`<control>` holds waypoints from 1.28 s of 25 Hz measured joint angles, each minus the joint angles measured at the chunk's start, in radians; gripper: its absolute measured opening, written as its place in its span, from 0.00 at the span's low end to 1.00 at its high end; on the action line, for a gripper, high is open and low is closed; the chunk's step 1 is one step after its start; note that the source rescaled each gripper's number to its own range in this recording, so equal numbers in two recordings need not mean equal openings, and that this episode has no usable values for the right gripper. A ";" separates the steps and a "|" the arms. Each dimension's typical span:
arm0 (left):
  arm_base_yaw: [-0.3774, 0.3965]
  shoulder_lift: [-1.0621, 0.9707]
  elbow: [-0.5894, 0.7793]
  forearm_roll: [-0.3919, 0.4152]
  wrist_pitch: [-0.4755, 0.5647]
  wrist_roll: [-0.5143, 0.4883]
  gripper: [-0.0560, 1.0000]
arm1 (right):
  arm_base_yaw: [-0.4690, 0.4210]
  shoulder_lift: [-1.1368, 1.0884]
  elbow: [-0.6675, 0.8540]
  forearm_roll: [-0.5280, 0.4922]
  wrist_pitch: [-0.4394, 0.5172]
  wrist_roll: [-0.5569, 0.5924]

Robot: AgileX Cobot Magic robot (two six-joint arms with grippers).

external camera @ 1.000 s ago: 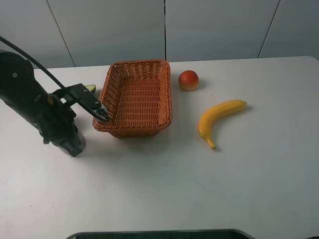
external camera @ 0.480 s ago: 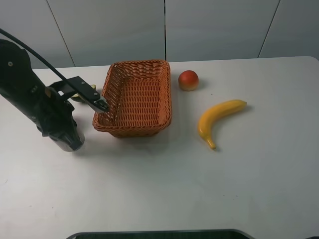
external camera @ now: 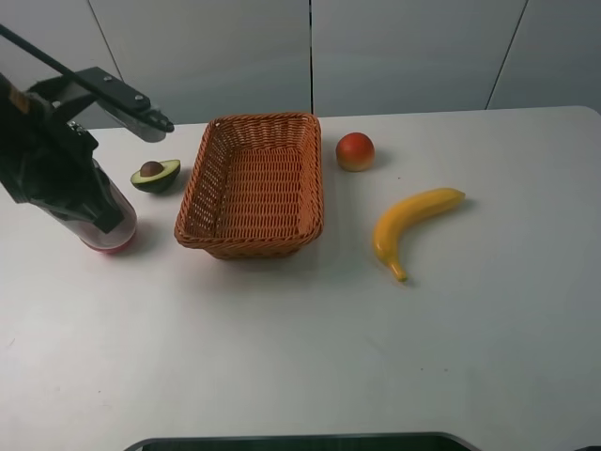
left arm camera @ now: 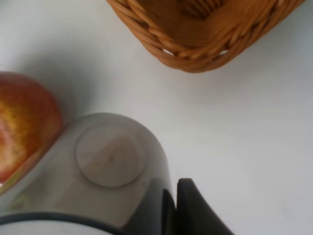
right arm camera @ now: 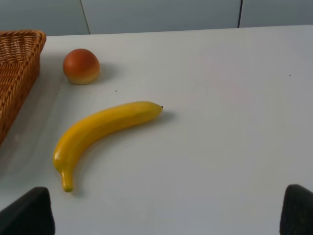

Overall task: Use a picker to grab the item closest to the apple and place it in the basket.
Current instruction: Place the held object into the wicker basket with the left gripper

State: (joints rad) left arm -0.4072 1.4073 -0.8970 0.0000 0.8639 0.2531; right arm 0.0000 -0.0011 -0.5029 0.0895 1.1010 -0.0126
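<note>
A red apple (external camera: 111, 241) peeks out on the table from under my left arm; the left wrist view shows the apple (left arm camera: 22, 127) close beside a clear grey cup held by my left gripper. A halved avocado (external camera: 156, 175) lies just left of the wicker basket (external camera: 310, 178). My left gripper (external camera: 158, 122) hangs raised above and behind the avocado, its jaws (left arm camera: 175, 191) pressed together with the thin wall of the cup between them. My right gripper (right arm camera: 161, 213) is open at the table's right side, short of the banana (right arm camera: 100, 128).
A yellow banana (external camera: 408, 225) lies right of the basket, with a round orange-red fruit (external camera: 355, 151) behind it near the basket's far right corner. The basket corner (left arm camera: 195, 49) is close to the left arm. A grey wall runs along the table's back.
My left arm rose and swung back to the left, away from the basket's left rim. That uncovered the avocado and the edge of the apple. Nothing else moved except the cup in my left gripper.
</note>
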 joint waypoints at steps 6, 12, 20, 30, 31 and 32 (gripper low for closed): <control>0.000 -0.036 -0.096 -0.034 0.087 -0.019 0.05 | 0.000 0.000 0.000 0.000 0.000 0.000; -0.003 -0.013 -0.143 -0.095 0.080 -0.021 0.05 | 0.000 0.000 0.000 0.000 0.000 0.000; -0.110 0.140 -0.242 -0.121 0.009 -0.021 0.05 | 0.000 0.000 0.000 0.000 0.000 0.000; -0.183 0.417 -0.445 -0.099 0.002 -0.048 0.05 | 0.000 0.000 0.000 0.000 0.000 0.000; -0.183 0.444 -0.465 -0.090 0.000 -0.054 0.05 | 0.000 0.000 0.000 0.000 0.000 0.000; -0.183 0.462 -0.487 -0.083 0.000 -0.059 0.05 | 0.000 0.000 0.000 0.000 0.000 0.000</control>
State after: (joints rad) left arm -0.5901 1.8693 -1.3842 -0.0831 0.8644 0.1944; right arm 0.0000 -0.0011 -0.5029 0.0895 1.1010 -0.0126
